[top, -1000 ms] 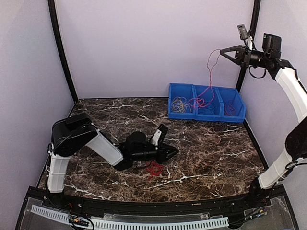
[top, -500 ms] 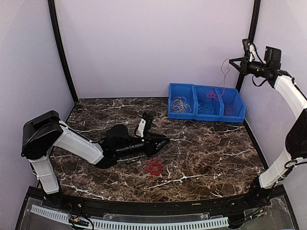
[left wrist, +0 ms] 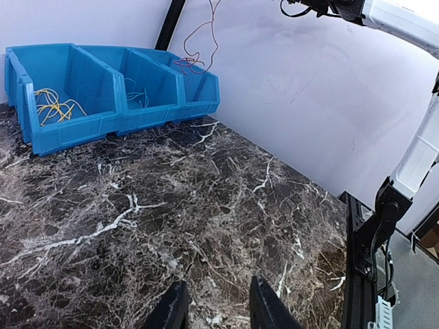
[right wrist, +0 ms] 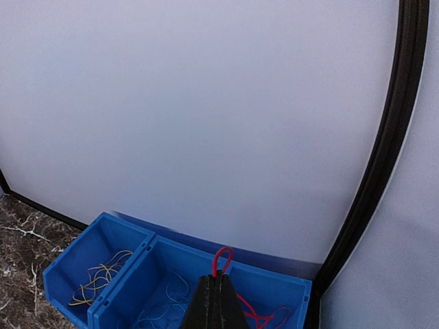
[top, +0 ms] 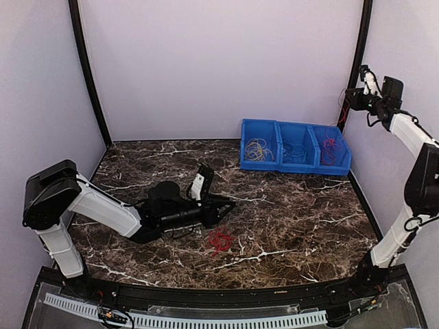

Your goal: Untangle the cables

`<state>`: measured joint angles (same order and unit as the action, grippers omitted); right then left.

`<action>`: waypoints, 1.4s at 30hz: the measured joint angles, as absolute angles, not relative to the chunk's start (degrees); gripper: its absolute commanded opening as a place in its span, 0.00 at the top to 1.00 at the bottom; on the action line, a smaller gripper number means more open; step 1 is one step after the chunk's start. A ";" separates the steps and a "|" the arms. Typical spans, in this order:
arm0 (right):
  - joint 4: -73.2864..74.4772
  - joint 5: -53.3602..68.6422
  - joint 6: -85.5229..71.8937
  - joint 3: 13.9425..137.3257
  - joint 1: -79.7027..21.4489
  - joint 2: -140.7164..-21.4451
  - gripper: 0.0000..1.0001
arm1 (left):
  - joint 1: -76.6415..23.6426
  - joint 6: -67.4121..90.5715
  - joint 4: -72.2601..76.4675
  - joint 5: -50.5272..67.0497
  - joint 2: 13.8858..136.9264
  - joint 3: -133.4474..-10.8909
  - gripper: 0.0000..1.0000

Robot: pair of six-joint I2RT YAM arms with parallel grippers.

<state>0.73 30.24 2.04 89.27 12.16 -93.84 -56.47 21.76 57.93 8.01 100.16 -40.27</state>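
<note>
A small red cable tangle [top: 221, 240] lies on the marble table. My left gripper [top: 223, 205] rests low just up-left of it, open, with nothing between its fingers [left wrist: 264, 301]. My right gripper [top: 350, 98] is raised high at the back right, shut on a red cable [right wrist: 221, 260] that hangs down into the right compartment of the blue bin [top: 278, 164]. More red cable [right wrist: 264, 319] lies in that compartment. Yellow cables [top: 257, 149] fill the left compartment and blue cables [top: 296, 149] the middle one.
The three-part blue bin [left wrist: 75, 133] stands against the back wall at the right. A black frame post [right wrist: 381, 157] runs up beside my right gripper. The enclosure walls close in the table on three sides.
My right gripper has swung right and back with the red cable, bringing it from the middle compartment over the right one. My left arm has drawn back left from the red tangle.
</note>
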 measured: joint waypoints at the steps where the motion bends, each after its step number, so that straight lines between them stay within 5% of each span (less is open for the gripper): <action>1: -0.03 29.58 2.07 88.60 12.36 -94.45 1.00 | -56.47 21.71 57.63 7.86 100.09 -40.25 0.67; 10: 0.91 28.51 2.85 88.88 13.15 -106.59 0.96 | -56.47 21.52 55.48 6.39 98.10 -39.81 0.66; 16: 8.38 29.43 3.40 92.68 13.87 -114.69 0.63 | -56.49 21.06 52.88 4.58 95.50 -39.13 0.61; 21: 11.46 29.43 4.19 90.56 14.02 -112.88 0.48 | -56.49 21.08 48.66 1.87 92.84 -39.11 0.59; 33: 10.76 32.60 7.07 73.34 12.80 -89.69 0.51 | -56.49 24.03 33.10 -3.81 85.30 -38.70 0.57; 42: 22.72 46.94 24.71 64.71 -9.56 -85.86 0.47 | -56.49 29.12 22.35 -2.04 81.82 -35.20 0.57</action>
